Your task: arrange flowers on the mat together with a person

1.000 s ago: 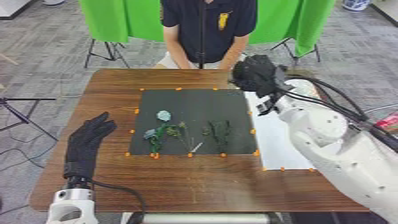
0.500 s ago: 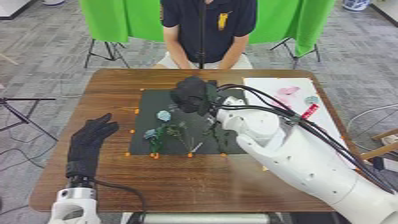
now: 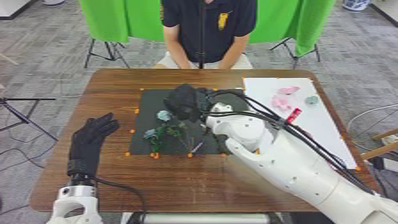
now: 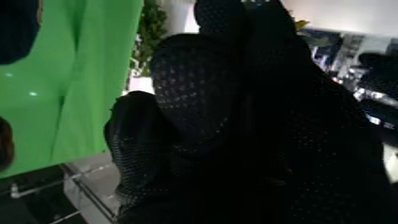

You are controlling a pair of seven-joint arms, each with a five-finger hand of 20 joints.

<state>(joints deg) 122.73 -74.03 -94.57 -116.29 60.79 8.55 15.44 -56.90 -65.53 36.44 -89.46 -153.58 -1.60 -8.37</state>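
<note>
1. Pale-blue flowers (image 3: 164, 115): laid on the dark mat (image 3: 151, 103), on the robot's side of the right hand (image 3: 184, 102).
2. Right hand: seen over the mat, part of which is hidden; it is closed, but whether it is gripping anything cannot be told.
3. Green stems (image 3: 175, 132): hard to make out.
4. Pink flowers (image 3: 288, 90): placed on the white sheet (image 3: 333, 135), right of that hand.
5. Left hand (image 3: 89, 139): held open beside the mat.
</note>
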